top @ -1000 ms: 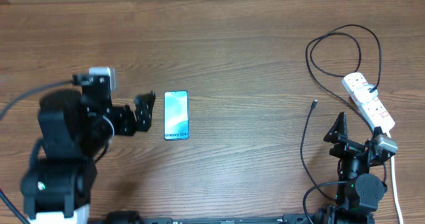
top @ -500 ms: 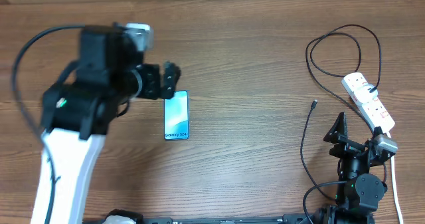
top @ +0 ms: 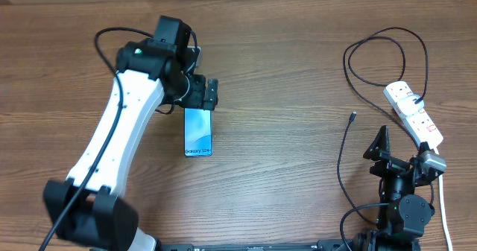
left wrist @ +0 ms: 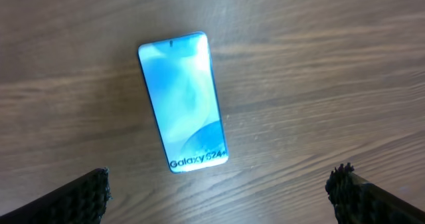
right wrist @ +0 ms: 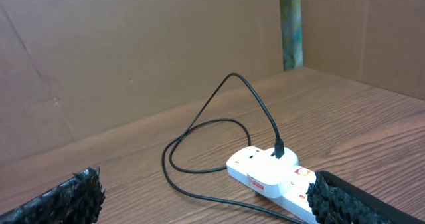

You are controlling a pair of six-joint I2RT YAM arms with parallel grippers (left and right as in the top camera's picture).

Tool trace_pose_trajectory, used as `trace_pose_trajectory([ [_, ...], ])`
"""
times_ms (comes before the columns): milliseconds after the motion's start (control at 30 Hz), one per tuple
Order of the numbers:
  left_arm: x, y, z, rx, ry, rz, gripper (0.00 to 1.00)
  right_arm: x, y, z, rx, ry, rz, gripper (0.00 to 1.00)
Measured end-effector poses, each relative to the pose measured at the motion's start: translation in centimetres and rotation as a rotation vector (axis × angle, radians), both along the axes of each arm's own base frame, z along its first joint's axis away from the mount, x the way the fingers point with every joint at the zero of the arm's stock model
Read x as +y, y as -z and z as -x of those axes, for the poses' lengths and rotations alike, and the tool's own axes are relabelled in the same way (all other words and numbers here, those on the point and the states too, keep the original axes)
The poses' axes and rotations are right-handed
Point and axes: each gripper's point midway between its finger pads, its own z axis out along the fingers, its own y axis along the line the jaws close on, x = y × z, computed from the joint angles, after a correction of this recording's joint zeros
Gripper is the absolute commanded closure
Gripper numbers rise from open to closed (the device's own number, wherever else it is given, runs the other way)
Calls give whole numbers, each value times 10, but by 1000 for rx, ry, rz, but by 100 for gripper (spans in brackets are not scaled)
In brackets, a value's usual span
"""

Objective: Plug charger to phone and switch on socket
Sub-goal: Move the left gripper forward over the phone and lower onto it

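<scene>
**Ana:** Where is the phone point(top: 197, 131)?

**Ben:** Flat on the table point(top: 283, 42), screen up, left of the middle. Its "Galaxy S24+" strip is at the end towards the front edge.

**Ana:** And the left gripper point(top: 211, 94)?

**Ben:** It hangs over the phone's far end with its jaws spread wide and nothing between them. In the wrist view the whole phone lies in the gap between the two fingertips.

**Ana:** Is the right gripper point(top: 380, 148) holding anything?

**Ben:** No. It sits near the front right corner, jaws wide apart and empty, and faces the socket point(top: 414, 115).

**Ana:** Where is the socket exactly?

**Ben:** By the right edge, lying at a slant, with its thick white cord running towards the front edge. The charger point(top: 341, 161) sits in one outlet and has the cable's black plug in it (the right wrist view shows this best). From there the cable loops towards the back edge and then curves down to the front.

**Ana:** And the connector tip point(top: 352, 117)?

**Ben:** It lies loose on the wood, just left of the socket and well apart from the phone.

**Ana:** Are the switches on?

**Ben:** I cannot tell, they are too small.
</scene>
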Motion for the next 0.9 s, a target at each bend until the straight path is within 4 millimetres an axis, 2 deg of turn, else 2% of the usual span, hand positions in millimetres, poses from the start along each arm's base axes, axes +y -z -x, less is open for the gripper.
trace_pose_trajectory([
  [200,0,48,0,151,-27,-37,0,0,0,0,0,0,0,0],
  [333,0,73,2,227,-50,-55,0,0,0,0,0,0,0,0],
  [467,12,93,8,306,-119,-131,0,0,0,0,0,0,0,0],
  [667,21,104,7,318,-187,-193,0,0,0,0,0,0,0,0],
  [900,10,105,7,308,-168,-186,0,0,0,0,0,0,0,0],
])
